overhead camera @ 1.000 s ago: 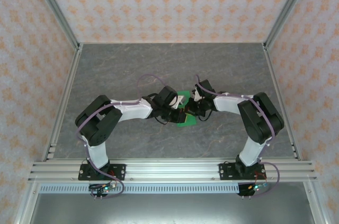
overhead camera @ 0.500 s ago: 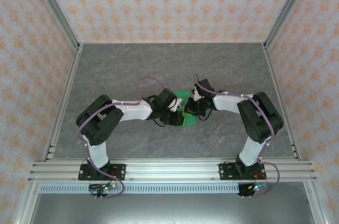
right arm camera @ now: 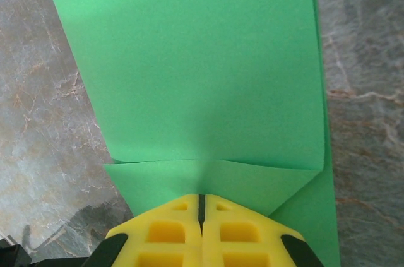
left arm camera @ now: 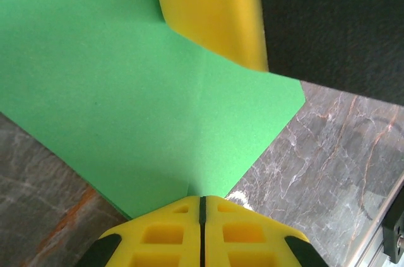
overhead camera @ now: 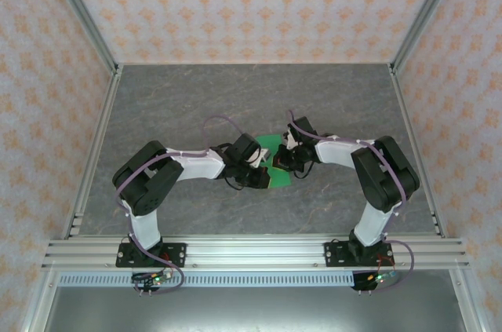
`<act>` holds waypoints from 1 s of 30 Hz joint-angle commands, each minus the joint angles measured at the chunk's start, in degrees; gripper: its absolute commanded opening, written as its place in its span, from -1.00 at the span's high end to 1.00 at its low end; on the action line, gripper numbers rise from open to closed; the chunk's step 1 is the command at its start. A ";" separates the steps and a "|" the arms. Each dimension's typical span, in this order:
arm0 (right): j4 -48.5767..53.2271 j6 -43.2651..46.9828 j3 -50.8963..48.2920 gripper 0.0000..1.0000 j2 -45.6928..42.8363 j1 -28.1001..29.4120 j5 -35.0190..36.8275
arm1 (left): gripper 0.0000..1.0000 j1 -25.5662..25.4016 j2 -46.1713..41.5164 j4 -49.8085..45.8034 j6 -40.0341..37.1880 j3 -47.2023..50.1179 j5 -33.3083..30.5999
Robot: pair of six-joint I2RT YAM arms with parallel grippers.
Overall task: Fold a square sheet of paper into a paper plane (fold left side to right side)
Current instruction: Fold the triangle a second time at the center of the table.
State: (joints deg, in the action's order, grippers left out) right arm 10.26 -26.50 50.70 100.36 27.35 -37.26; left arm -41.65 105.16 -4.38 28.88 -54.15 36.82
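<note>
Folded square sheet of paper [right arm camera: 189, 71] lies flat mid-table [overhead camera: 196, 104] between the arms. Left gripper [left arm camera: 201, 202] fingers closed together, tips on a paper corner. Right gripper [right arm camera: 201, 199] closed too, tips at a folded edge.

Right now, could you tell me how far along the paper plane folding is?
Done: the green sheet already lies in layers, a flap edge crossing it. In hand: the left gripper and the right gripper are shut, tips at the paper's edge. Left: it is not yet a pointed dart.
</note>
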 commanded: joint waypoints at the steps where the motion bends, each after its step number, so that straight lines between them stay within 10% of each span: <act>1: 4.53 1.27 -0.07 0.99 2.21 0.11 5.35 | 0.88 -0.67 0.40 -3.09 -1.07 1.11 -2.34; 18: 4.25 1.21 0.06 0.99 2.99 0.07 4.52 | 0.98 0.46 -5.64 2.47 3.92 9.35 -0.17; 30: 4.61 1.11 0.02 0.99 2.66 0.16 4.69 | 0.98 1.30 -3.43 -1.02 5.56 -1.45 1.88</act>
State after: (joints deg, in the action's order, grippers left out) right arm 10.94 -26.09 51.16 100.66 27.35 -37.47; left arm -40.82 99.96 -2.04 34.15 -52.73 38.61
